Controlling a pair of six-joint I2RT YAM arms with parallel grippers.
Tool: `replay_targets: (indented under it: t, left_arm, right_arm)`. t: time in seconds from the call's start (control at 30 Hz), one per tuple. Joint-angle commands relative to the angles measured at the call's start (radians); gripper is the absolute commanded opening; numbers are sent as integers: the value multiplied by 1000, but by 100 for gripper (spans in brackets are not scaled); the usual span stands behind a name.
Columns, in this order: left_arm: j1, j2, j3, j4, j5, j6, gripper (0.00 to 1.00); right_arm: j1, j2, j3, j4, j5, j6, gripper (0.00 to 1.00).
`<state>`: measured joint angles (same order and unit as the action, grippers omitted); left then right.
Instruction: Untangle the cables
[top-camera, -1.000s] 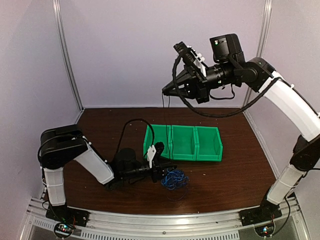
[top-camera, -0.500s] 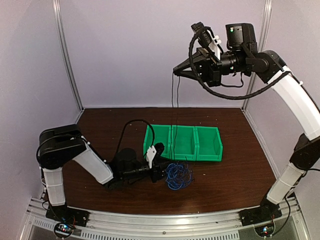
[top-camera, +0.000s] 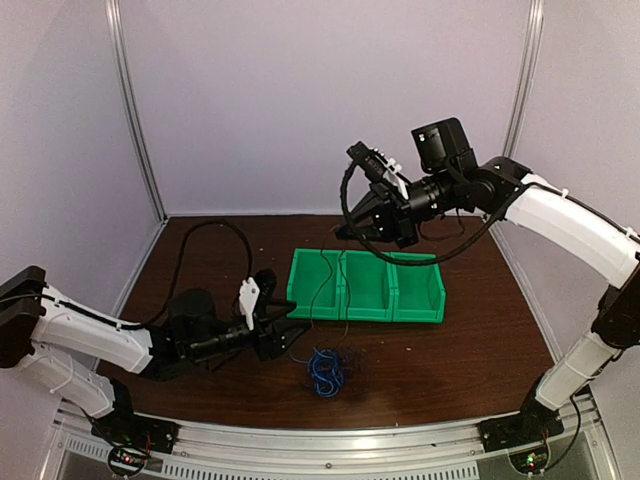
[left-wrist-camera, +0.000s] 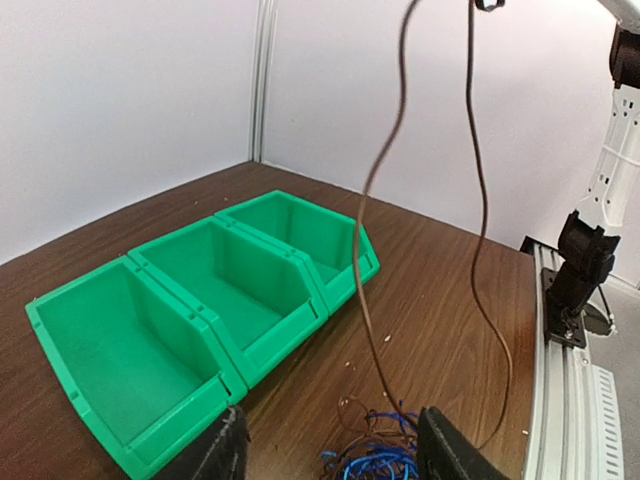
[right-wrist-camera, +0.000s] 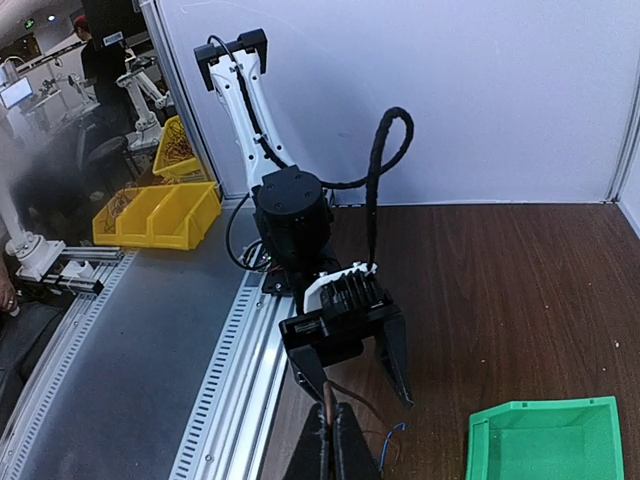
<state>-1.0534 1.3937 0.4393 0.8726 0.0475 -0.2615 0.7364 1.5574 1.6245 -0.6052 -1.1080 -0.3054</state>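
The right pincer (top-camera: 342, 230), upper centre of the top view, is pinched tight on a dark cable (left-wrist-camera: 365, 250). The cable hangs in two strands past the green bins (top-camera: 365, 305) to the blue-and-dark tangle (top-camera: 325, 372) on the surface (top-camera: 470, 350), lower centre. The left pincer (top-camera: 292, 336) is spread wide, low, just left of the tangle.
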Motion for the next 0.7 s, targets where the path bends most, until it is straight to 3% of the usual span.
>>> replay_targets:
  t: [0.0,0.2,0.33,0.53,0.67]
  left_arm:
    - [-43,-81,-44,-198,-58,-12,58]
    - [-144,-46,-12,-322,1,-2,46]
    - [-158,30,20,-303,-30,13,45]
    - [-161,124,44,-167,-135,73,57]
    - [-161,215,100,-90,-169,130,58]
  right_arm:
    - [9,1,9,109,49,30,0]
    - [9,46,63,125,91,50,0]
    - [8,64,75,133,89,60,0]
    - [9,62,70,131,88,65,0]
    - [9,59,67,127,82,64,0]
